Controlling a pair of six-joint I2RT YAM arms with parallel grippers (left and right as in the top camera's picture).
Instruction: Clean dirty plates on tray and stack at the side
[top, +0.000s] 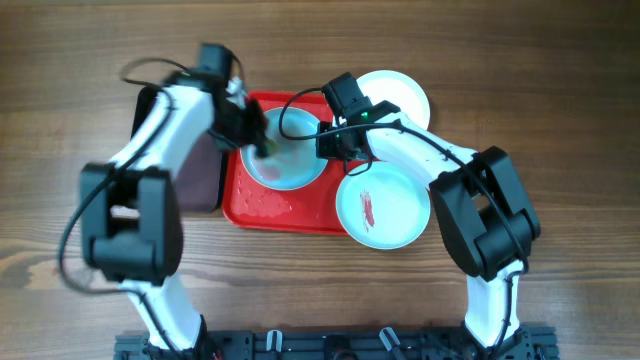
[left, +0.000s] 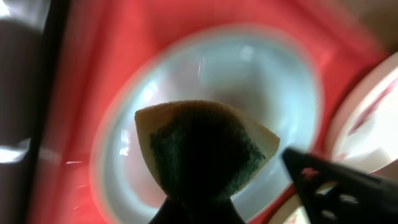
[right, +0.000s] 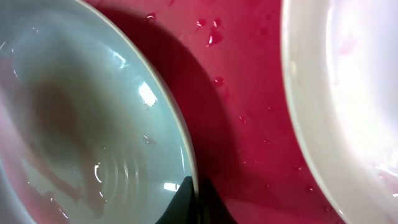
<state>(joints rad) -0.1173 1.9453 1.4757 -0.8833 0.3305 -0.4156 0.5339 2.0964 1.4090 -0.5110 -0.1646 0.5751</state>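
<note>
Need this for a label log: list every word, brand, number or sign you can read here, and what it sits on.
None: no word, number, brand or sign can be read in any view.
The red tray, centre mint plate, smeared mint plate, white plate and sponge are plain.
The left wrist view is blurred, so fine print there could not be told.

In the left wrist view everything but the sponge is blurred, and the sponge (left: 205, 149) hides the middle of the mint plate (left: 249, 68) and nearly all of the left gripper (left: 198, 214). In the right wrist view this plate and a second pale plate (right: 348, 93) are cut off by the edges, and the right gripper (right: 194, 202) shows only dark tips at the bottom edge. In the overhead view the blurred left arm (top: 170, 115) covers part of the black tray (top: 200, 182).
</note>
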